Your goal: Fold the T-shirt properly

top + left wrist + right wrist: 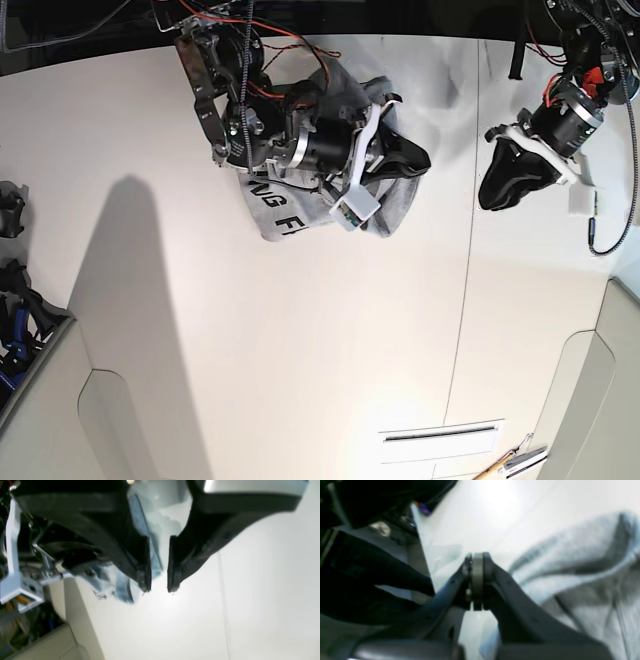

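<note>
The heather-grey T-shirt (pixel 272 215) lies bunched at the back middle of the white table (pixel 300 350), with black lettering showing on its near side. My right gripper (pixel 413 160) is over the shirt's right edge. In the right wrist view it (pixel 477 580) is shut with nothing between the pads, and the shirt (pixel 582 580) is rumpled beside it. My left gripper (pixel 497 185) hangs above bare table to the right of the shirt. In the left wrist view it (pixel 160 588) is open and empty, with the shirt (pixel 120 587) seen beyond it.
A seam (pixel 468 260) runs down the table right of the shirt. A slot (pixel 440 433) and some hand tools (pixel 512 462) are at the front right. Black clamps (pixel 10 215) stand at the left edge. Red and black cables (pixel 290 45) hang at the back.
</note>
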Controlling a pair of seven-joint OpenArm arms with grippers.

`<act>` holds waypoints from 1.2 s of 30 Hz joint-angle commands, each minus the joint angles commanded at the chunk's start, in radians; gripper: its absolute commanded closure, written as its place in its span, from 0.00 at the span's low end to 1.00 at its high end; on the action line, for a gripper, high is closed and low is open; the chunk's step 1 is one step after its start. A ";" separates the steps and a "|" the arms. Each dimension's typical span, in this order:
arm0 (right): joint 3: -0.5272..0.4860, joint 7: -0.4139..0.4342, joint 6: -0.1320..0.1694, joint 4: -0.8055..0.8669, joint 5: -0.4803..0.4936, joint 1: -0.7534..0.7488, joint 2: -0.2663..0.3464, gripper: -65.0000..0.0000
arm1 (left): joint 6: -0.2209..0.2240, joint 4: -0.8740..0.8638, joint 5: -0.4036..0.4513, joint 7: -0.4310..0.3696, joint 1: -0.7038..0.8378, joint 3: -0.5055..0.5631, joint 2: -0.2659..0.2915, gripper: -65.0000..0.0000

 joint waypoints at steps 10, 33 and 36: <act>0.016 -0.030 -0.005 0.019 -0.083 0.091 -0.038 1.00 | 0.000 0.000 -0.085 0.061 0.000 -0.056 -0.004 0.81; -0.079 0.028 -0.005 -0.152 -0.123 0.093 0.060 1.00 | 0.000 0.000 -0.100 0.088 0.000 -0.056 -0.005 0.81; -0.114 0.027 -0.006 -0.135 -0.123 0.093 0.018 1.00 | 0.000 0.000 -0.100 0.088 0.000 -0.056 -0.005 0.81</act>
